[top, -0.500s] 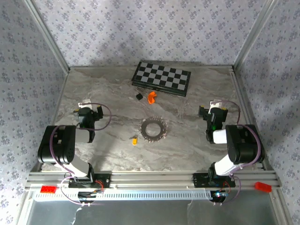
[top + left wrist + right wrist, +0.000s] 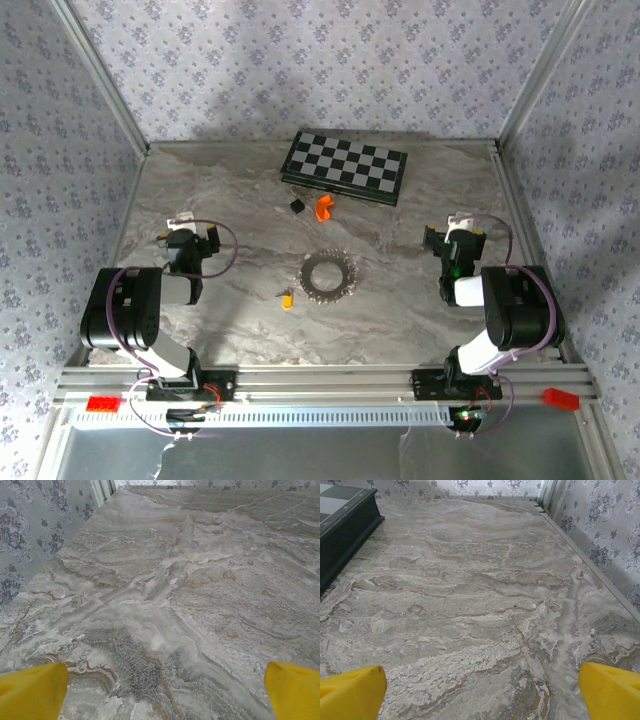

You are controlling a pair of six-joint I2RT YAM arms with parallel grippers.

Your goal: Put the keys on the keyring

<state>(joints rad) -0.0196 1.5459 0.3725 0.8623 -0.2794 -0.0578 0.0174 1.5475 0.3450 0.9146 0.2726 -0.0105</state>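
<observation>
Hard to make out: the keys [image 2: 287, 299] are too small to show their metal end. The chessboard [image 2: 345, 166] is cut off at the left edge of the right wrist view. The left gripper [image 2: 162, 692] and right gripper [image 2: 482, 692] have their jaws spread wide, holding nothing, over bare table [image 2: 420, 310]. The keys lie near the keyring [image 2: 328, 275], not touching it. An orange curved piece [image 2: 324, 207] and a black cube [image 2: 296, 205] lie between keyring and chessboard.
</observation>
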